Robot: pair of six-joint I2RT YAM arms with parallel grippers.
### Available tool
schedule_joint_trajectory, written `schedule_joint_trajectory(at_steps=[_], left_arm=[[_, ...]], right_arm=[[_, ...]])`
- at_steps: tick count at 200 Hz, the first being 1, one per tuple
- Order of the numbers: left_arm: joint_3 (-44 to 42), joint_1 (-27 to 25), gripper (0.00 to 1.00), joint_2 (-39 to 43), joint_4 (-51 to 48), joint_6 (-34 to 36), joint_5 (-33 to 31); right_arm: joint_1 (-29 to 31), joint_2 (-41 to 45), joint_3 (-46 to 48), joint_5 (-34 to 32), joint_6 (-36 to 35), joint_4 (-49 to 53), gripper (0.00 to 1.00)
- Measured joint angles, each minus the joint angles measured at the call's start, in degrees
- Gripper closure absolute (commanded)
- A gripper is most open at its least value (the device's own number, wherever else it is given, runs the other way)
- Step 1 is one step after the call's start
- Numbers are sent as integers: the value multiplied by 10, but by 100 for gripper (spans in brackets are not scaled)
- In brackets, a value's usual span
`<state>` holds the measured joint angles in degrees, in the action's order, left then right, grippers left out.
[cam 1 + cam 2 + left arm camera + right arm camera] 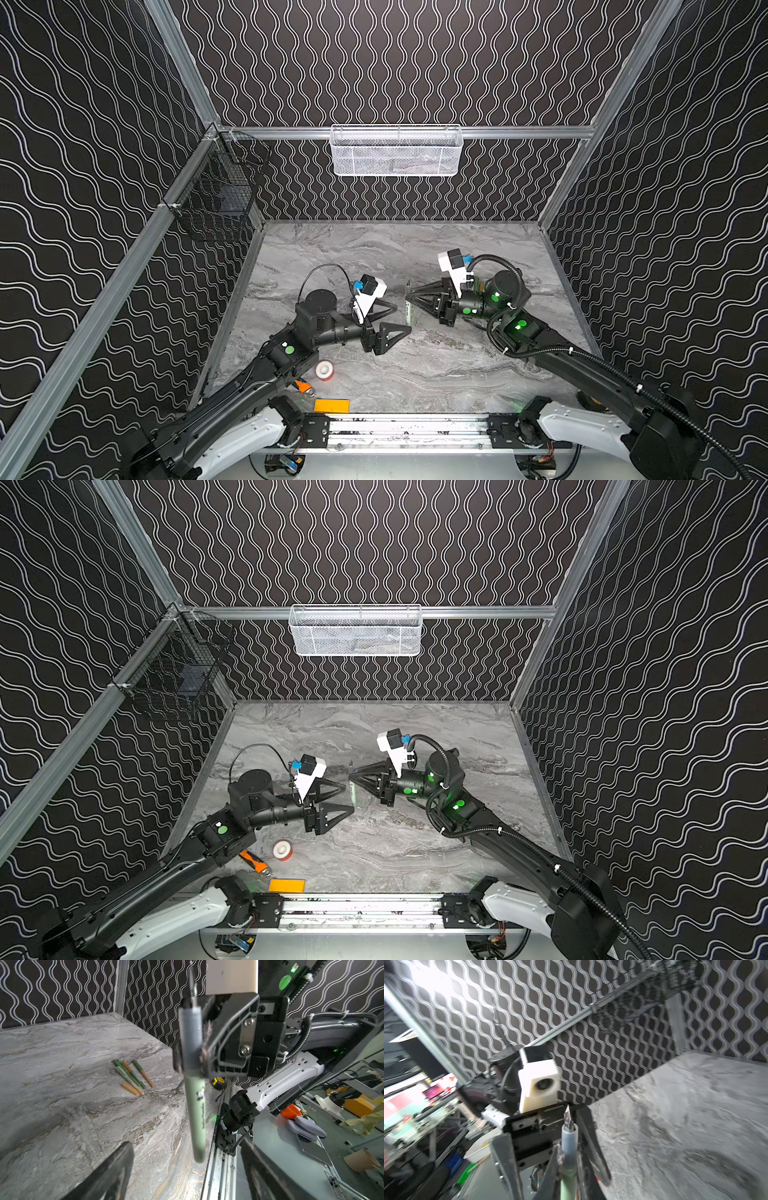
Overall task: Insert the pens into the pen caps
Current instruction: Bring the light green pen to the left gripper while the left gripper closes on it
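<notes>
Pen [409, 316] with a pale green barrel is clamped in the right gripper [409, 297] above the table [374, 257] — the left gripper [403, 318] is spread wide and empty just beside it; other pens [128, 1074] are clustered on the marble

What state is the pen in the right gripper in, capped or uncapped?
Uncapped. The pen clamped in the right gripper shows its bare nib; no cap covers it.
</notes>
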<state>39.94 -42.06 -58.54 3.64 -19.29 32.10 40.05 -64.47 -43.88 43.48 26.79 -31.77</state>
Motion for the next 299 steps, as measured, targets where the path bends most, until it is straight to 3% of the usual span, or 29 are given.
schedule_joint_trajectory(at_steps=[13,46,98,118,138,168,227,266,299], left_arm=[[0,-2,31,-3,7,-1,6],[0,-4,63,-1,23,-3,23],[-6,-7,90,19,30,-2,31],[-5,-7,100,21,23,-2,29],[9,-7,100,18,-2,0,7],[65,-5,100,-1,-99,18,-36],[112,26,100,-11,-330,85,-111],[93,37,100,12,-367,95,-107],[93,37,100,11,-372,106,-92]], right_arm=[[8,-1,5,10,8,-23,86],[23,-7,12,22,18,-72,86],[24,-7,26,17,25,-103,85],[24,-2,33,9,25,-106,75],[26,4,43,0,25,-96,55],[25,22,47,-53,3,-37,40],[-40,0,13,-234,-56,217,37],[-125,-111,-41,-312,-81,378,38],[-146,-215,-101,-377,-124,473,40]])
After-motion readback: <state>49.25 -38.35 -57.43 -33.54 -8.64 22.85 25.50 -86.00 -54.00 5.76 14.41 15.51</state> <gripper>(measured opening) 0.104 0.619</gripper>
